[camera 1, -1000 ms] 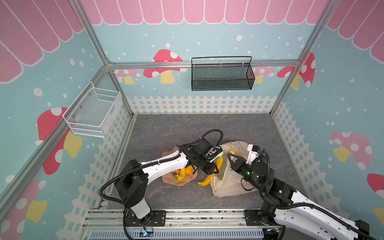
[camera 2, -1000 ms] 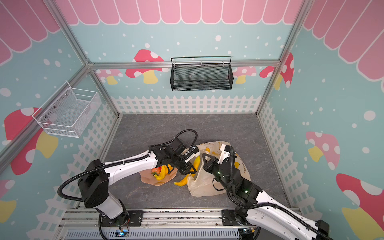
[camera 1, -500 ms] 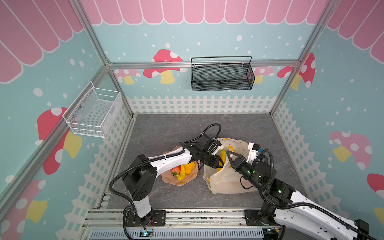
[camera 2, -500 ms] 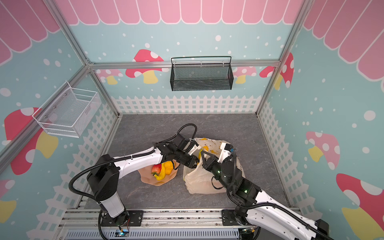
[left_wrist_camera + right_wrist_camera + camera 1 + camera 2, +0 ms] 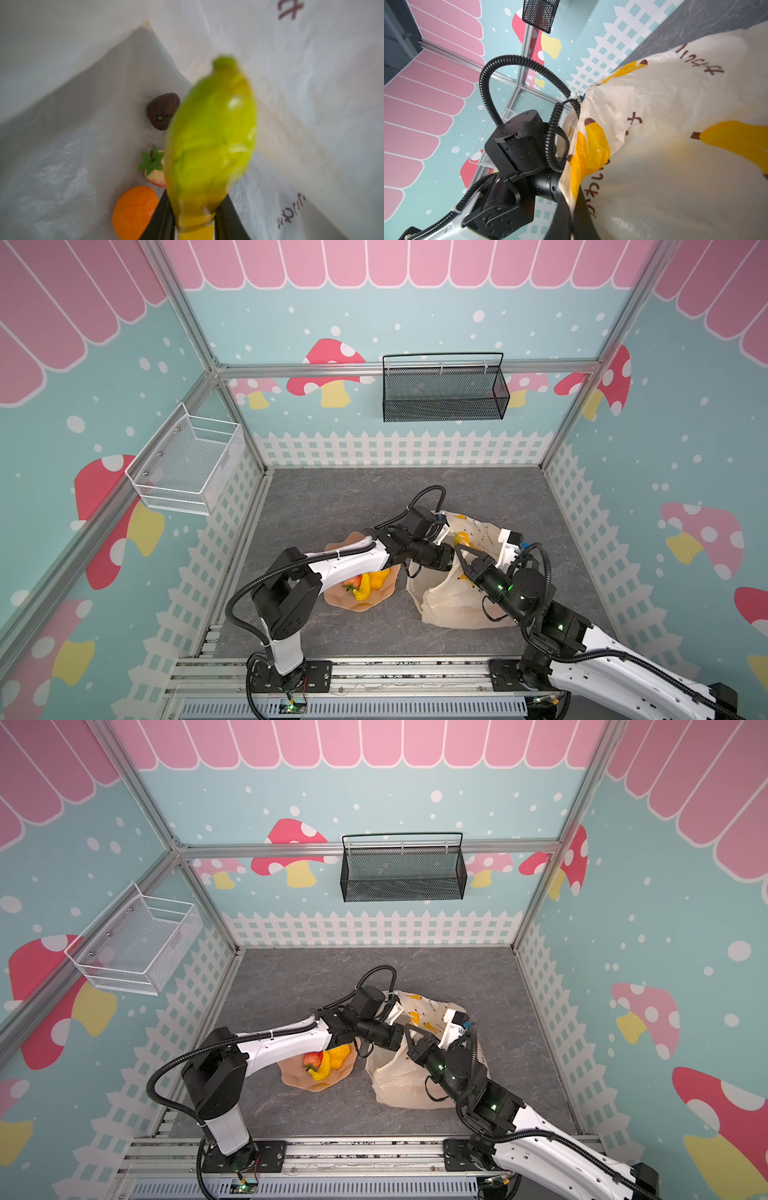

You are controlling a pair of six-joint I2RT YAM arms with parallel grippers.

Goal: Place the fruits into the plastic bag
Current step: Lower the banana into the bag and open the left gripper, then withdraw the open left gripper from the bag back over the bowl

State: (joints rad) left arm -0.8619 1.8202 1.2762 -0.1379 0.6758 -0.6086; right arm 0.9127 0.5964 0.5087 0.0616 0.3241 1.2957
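Left end effector (image 5: 195, 218) is inside the thin, cream, translucent plastic bag (image 5: 453, 605), and I have it clamped on a glossy yellow-green toy banana (image 5: 209, 135).

My right end effector (image 5: 572, 218) is closed on the bag's lifted rim. In both top views the bag sits right of centre in the lower half, on the grey stone-patterned bench (image 5: 332, 506). Through the left wrist camera I see a dark brown round fruit (image 5: 163, 111), a pale strawberry with green leaves (image 5: 154, 168) and a round orange (image 5: 135, 212) lying inside the bag. Just left of the bag, the peach wavy-edged plate (image 5: 361, 602) holds a red strawberry (image 5: 312, 1058) and yellow fruits (image 5: 332, 1060), partly under my left arm.
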